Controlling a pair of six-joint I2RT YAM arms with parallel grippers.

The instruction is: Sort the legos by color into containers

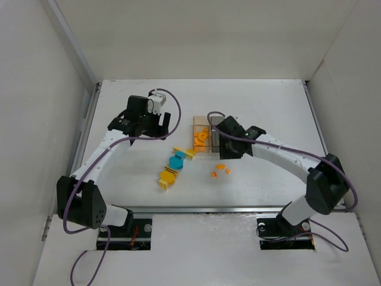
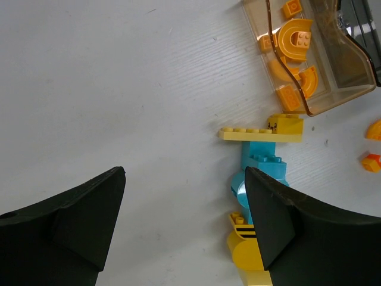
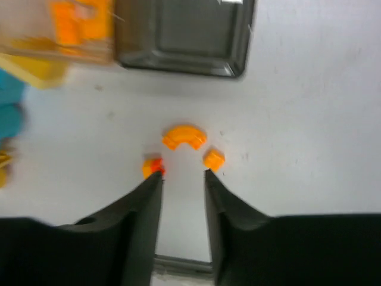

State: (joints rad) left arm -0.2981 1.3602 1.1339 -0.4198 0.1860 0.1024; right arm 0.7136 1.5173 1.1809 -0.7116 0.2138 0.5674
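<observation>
While the left claw (image 2: 184,173) gapes empty beside legos (image 2: 262,164), the right claw (image 3: 183,174), barely parted, holds nothing.

Looks like a robotics lab test cell. Plain white worktop (image 1: 268,107) boxed in on three sides by bare white panels (image 1: 202,36). Left arm (image 1: 107,146) and right arm (image 1: 280,156) bolted side by side at the near edge by a metal rail (image 1: 196,210), purple cables (image 1: 64,205) looping loose around them.

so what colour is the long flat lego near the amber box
Pale yellow. The long flat lego shows best in the left wrist view.
</observation>
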